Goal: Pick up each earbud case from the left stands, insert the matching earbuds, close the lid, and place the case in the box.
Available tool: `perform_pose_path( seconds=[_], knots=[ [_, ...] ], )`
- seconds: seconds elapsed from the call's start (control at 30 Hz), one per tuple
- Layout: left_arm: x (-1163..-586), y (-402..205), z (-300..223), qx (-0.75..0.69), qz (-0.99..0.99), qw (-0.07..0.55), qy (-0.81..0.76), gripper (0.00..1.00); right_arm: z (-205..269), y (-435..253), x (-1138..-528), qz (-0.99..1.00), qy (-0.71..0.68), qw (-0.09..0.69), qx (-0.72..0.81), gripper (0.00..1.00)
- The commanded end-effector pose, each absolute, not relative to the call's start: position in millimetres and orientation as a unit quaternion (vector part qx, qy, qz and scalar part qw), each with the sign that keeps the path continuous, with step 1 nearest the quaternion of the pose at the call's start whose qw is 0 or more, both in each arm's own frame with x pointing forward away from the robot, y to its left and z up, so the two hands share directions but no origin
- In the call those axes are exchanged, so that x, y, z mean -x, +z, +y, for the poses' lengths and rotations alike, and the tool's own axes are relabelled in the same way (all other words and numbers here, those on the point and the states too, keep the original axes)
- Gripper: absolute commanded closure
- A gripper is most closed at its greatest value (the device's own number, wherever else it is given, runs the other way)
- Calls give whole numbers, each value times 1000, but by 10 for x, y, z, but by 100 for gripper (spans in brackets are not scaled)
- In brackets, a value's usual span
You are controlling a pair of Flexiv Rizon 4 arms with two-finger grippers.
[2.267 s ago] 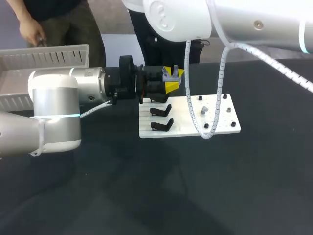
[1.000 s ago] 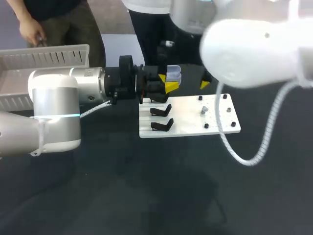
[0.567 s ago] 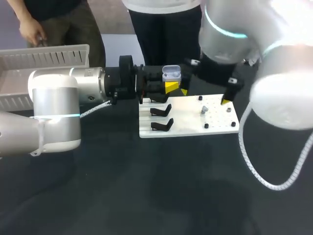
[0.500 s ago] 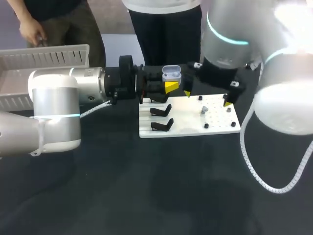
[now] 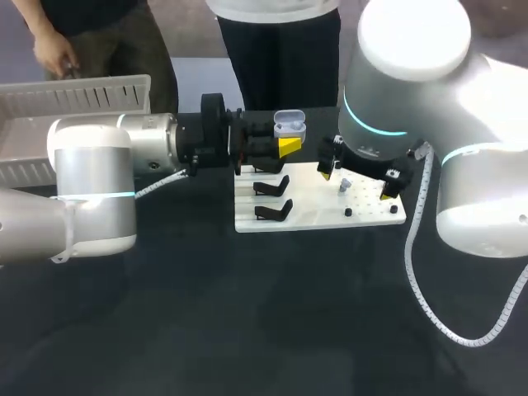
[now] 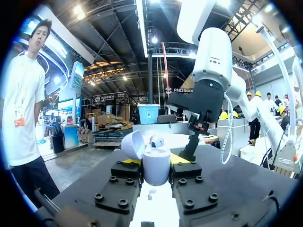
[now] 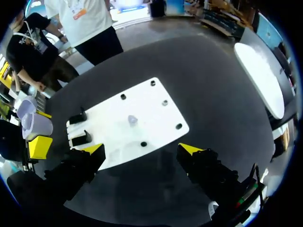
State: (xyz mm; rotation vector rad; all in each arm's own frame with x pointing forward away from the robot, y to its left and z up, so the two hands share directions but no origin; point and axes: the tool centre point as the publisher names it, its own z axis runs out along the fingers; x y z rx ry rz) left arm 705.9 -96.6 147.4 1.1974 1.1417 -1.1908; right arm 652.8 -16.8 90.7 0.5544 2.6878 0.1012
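Note:
My left gripper is held level above the white board's far left corner, shut on a pale earbud case whose lid stands open. In the left wrist view the case sits between the yellow tips, lid tipped back, with one earbud inside. A loose earbud lies on the board. My right gripper hangs open just above it. In the right wrist view the earbud lies ahead of that gripper.
Three empty black stands sit on the board's left part, with small black pegs on its right part. A white slatted box stands at the back left. Dark bare table surrounds the board.
My right arm has swung in from above and come down over the board, bringing its open gripper over the loose earbud. The left arm and the case have stayed still.

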Motion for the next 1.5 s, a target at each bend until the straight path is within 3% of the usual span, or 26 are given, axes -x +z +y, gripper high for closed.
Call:
perform_pose_path(
  seconds=[0.03, 1.17, 1.23, 1.27, 1.5],
  knots=[
    [-7058, 1471, -969, -500, 477, 525, -497, 100, -139, 725, -6648, 959, 39, 196, -199, 0],
    [-7058, 1471, -969, -500, 477, 525, -497, 100, -150, 401, -7004, 964, 49, 191, -179, 0],
    [-7058, 1471, -969, -500, 477, 525, -497, 100, -167, 378, -7026, 964, 49, 188, -182, 20],
    [-7058, 1471, -969, -500, 477, 525, -497, 100, -175, 377, -7032, 963, 51, 187, -185, 18],
    [-7058, 1471, -969, -500, 477, 525, -497, 100, -174, 357, -7067, 966, 55, 178, -177, 43]
  ],
)
